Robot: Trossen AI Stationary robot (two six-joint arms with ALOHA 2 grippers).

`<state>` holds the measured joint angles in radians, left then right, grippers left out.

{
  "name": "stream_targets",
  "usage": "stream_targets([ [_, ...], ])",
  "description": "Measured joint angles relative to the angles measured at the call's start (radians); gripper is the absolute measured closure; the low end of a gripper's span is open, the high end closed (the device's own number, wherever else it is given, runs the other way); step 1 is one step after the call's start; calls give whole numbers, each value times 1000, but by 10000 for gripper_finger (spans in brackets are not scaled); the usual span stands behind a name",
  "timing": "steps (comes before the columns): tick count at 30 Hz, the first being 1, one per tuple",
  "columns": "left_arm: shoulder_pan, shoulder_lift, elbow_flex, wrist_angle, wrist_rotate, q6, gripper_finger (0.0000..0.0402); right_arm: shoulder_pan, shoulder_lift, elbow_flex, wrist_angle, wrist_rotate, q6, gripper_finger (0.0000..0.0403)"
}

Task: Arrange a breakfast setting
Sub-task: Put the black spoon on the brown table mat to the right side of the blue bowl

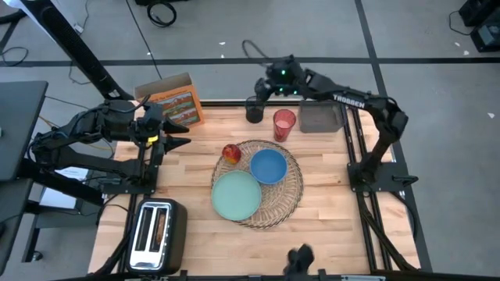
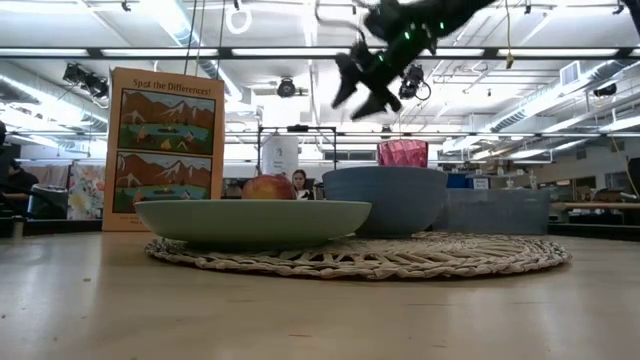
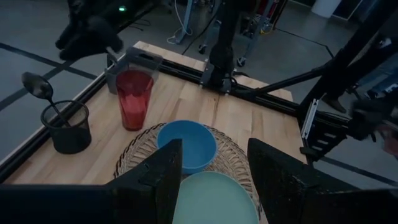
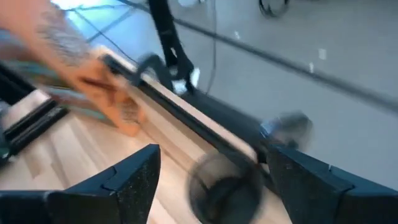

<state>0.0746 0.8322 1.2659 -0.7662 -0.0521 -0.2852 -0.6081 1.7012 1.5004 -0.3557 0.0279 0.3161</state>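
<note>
Setting: round woven wicker placemat sits mid-table, carrying the pale teal plate and smaller blue bowl side by side; the red apple rests at its rim.
Cup and box: translucent red cup stands just beyond the mat; the orange box is upright at the far edge.
Spoon: the dark spoon stands in a black mesh holder, bowl end up, near the cup.
Right gripper: hovering above that holder, fingers spread wide, nothing between them.
Left gripper: waiting over the table's left side, fingers apart and empty.
Risk: I'd say a spoon grab is next; the light holder could tip or lift with the spoon, and the cup beside it could get knocked.
Views: only the left wrist view shows the spoon clearly; the low view hides the holder behind the bowl.
Also: silver toaster at the near-left corner.
</note>
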Motion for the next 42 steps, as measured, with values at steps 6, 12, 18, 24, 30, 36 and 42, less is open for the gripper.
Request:
stream_targets([
  [6, 0, 0, 0, 6, 0, 0, 214, -164, 27, -38, 35, -117, 178, 109],
  [12, 1, 0, 0, 32, 0, 4, 214, -253, 120, -47, 102, -359, 225, 114],
  [18, 0, 1, 0, 76, -14, -24, 214, -296, 228, -48, 252, -542, 208, 115],
  [24, 1, 17, 0, 158, -31, -44, 214, -331, 319, -48, 368, -726, 212, 117],
  [30, 1, 39, 0, 248, -66, -45, 214, -339, 383, -48, 486, -860, 226, 154],
  [36, 1, 54, 0, 270, -117, -45, 214, -335, 391, -48, 541, -879, 159, 222],
  [42, 1, 61, 0, 283, -160, -44, 214, -334, 389, -48, 557, -878, 129, 284],
])
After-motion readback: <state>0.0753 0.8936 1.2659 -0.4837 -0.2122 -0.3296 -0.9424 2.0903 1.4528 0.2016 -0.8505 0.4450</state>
